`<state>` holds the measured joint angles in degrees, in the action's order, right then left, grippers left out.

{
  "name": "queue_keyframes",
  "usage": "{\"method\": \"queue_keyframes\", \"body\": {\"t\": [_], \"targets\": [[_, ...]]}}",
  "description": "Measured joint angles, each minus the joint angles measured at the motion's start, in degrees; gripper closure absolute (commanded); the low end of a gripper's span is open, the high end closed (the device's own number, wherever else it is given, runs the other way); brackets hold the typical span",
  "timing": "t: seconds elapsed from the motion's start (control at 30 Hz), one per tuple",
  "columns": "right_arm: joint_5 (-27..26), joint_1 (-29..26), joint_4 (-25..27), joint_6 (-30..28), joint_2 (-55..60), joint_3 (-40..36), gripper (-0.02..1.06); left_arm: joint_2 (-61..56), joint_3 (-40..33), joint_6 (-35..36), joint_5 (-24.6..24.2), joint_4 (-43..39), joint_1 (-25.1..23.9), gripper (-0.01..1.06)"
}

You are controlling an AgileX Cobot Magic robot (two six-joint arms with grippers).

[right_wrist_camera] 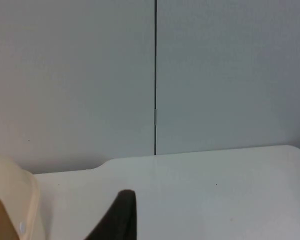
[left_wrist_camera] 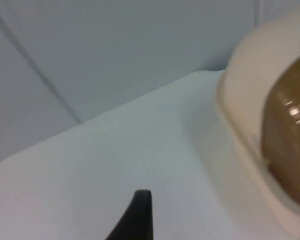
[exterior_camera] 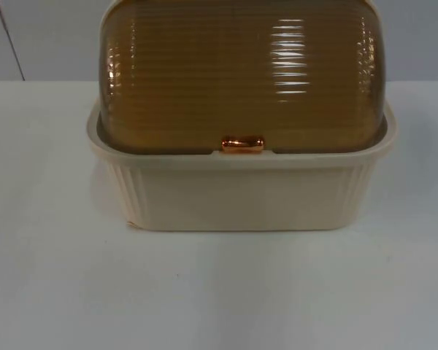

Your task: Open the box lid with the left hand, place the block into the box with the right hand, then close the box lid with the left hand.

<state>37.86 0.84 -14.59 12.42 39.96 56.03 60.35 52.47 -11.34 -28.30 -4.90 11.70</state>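
Sitting toward the back edge of the table (exterior_camera: pixel 51 292), against the partition wall (right_wrist_camera: pixel 215 75), the cream box (exterior_camera: pixel 241 193) has its ribbed amber lid (exterior_camera: pixel 241 80) fully down, copper handle (exterior_camera: pixel 241 144) facing the front, presumably so you can reach it. You have not started opening. Your left gripper (left_wrist_camera: pixel 137 220) waits off the box's left side, your right gripper (right_wrist_camera: pixel 117 217) off its right side; I cannot tell whether either is released or clenched. I cannot locate the block.
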Motion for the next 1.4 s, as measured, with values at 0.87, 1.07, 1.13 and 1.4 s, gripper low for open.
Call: {"method": "queue_keyframes", "body": {"t": [0.87,1.07,1.13,1.4], "targets": [[-0.1,0.0,-0.1,0.0,0.0,0.0,0.00,18.1,12.9,-27.2,-4.4,6.7,21.4,0.12],[-0.1,0.0,-0.1,0.0,0.0,0.0,0.00,21.8,13.6,-30.3,-8.9,8.8,27.5,0.12],[-0.1,0.0,-0.1,0.0,0.0,0.0,0.00,23.2,13.6,-30.5,-9.3,5.8,30.8,0.12],[0.0,0.0,-0.3,-0.7,0.0,0.0,0.00,30.8,13.6,-22.1,-9.6,-14.0,38.9,0.15]]}}
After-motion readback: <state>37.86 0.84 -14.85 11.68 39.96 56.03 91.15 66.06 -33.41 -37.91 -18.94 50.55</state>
